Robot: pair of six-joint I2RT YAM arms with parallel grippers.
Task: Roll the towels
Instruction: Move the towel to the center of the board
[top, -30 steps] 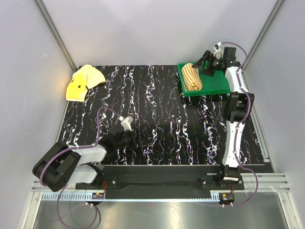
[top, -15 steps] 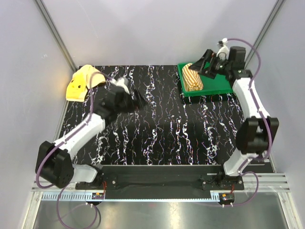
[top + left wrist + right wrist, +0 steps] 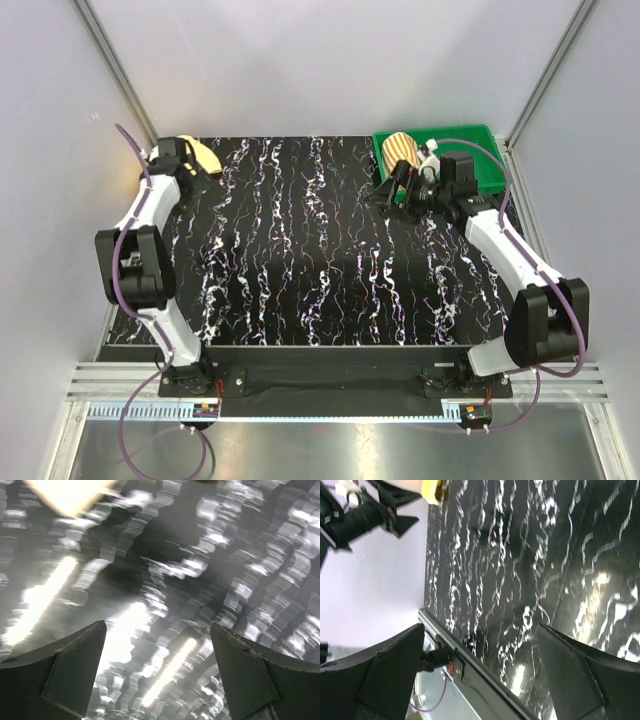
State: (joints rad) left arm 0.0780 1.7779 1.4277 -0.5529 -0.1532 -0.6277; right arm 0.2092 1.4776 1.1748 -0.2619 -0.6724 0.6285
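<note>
Relocated since earlier frame: left gripper (image 3: 157, 630), wide and empty, is being brought to yellow cloth towel (image 3: 207, 155) at far-left corner of black marbled table (image 3: 300, 250); right gripper (image 3: 480, 627), likewise wide, is being withdrawn from rolled orange-and-cream striped towel (image 3: 402, 148) in green plastic tray (image 3: 480, 135). Risk: yellow towel being nudged off the edge by sweeping fingers.

At the frame's upper right, you find one towel (image 3: 403, 147) lying in the tray (image 3: 479, 138), at its left end, with your right claw (image 3: 392, 188) just below. At the upper left of the counter (image 3: 320, 250), the other towel (image 3: 206, 155) sits beside your left claw (image 3: 195, 169).
</note>
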